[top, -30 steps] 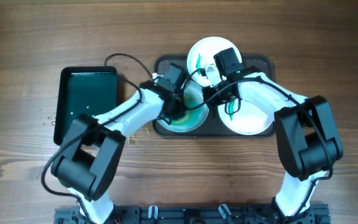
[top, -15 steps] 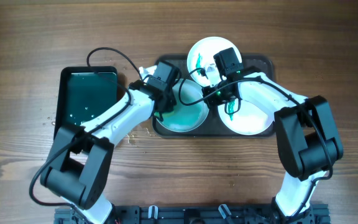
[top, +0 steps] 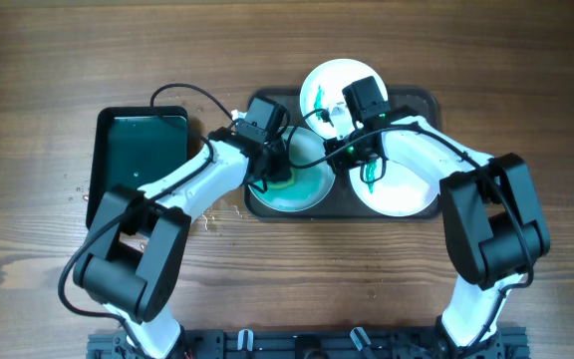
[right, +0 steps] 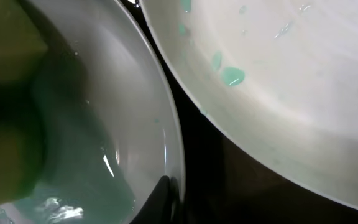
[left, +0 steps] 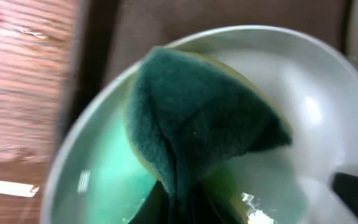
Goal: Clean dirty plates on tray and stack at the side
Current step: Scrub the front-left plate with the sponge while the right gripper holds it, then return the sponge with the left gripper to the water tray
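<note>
your left gripper [top: 279,172] is clamped on a green sponge [left: 197,118] and presses it into the pale blue plate [top: 307,191]. that plate lies flat and face up at the 9 o'clock end of the dark tray [top: 419,104], with a film of teal-green water across its bowl. in your left wrist view the sponge is folded. its pinched end sits at 6 o'clock and its broad end fans out toward 1 o'clock, scrub side up, with a yellow edge showing beneath.

your right gripper [top: 352,150] is closed down at the 2 o'clock edge of that same plate. in the right wrist view one dark fingertip [right: 165,193] lies against the rim, but you cannot tell whether the rim is truly pinched.

the tray's long axis runs 9 to 3 o'clock on the wooden table [top: 48,60]. a white plate [top: 407,189] sits at its 3 o'clock end, face up, with teal drops near its 9 o'clock edge. its rim is just beside the blue plate's rim. a second white plate [top: 334,75] sits at the tray's 12 o'clock side and overhangs the far rim. it has a teal smear toward its 8 o'clock side.

at 9 o'clock of the tray lies a smaller black tray [top: 143,113] of green water, its long axis 12 to 6 o'clock.
</note>
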Controlling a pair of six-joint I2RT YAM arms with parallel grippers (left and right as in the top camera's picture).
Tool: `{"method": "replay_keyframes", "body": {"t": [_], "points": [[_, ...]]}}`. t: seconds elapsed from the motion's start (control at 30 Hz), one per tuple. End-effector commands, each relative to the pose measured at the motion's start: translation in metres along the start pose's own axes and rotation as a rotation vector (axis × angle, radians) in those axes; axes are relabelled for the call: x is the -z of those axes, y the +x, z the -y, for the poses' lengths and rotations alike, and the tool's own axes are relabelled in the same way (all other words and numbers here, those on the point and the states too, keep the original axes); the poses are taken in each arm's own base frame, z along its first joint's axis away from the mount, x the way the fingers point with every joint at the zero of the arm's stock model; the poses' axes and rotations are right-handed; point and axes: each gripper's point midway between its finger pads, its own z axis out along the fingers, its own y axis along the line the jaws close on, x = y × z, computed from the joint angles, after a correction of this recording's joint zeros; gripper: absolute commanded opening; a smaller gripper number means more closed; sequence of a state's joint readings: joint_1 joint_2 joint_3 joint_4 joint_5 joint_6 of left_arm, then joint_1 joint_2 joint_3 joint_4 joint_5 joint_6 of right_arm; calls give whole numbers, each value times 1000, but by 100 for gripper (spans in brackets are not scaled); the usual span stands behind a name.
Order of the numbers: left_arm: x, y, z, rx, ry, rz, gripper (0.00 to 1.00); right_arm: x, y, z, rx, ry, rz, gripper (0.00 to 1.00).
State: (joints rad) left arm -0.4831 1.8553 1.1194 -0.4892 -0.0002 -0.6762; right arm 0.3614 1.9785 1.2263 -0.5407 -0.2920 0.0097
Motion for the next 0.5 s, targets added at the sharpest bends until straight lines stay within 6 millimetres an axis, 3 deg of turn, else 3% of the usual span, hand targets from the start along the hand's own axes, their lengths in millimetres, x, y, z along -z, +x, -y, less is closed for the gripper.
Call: {"method": "replay_keyframes", "body": {"t": [0.0, 0.1, 0.33, 0.47], "points": [[5, -12, -55, -49, -278, 99, 4, -3, -1, 10, -10, 39, -18, 4], [28, -26, -56, -42, -291, 170, 4, 4, -8, 13, -21, 72, -15, 4], [104, -66, -21, 13, -89, 388, 4, 17, -21, 13, 3, 92, -8, 4], [140, -84, -37, 80, -62, 465, 4, 25, -24, 11, 7, 95, 9, 4]]}}
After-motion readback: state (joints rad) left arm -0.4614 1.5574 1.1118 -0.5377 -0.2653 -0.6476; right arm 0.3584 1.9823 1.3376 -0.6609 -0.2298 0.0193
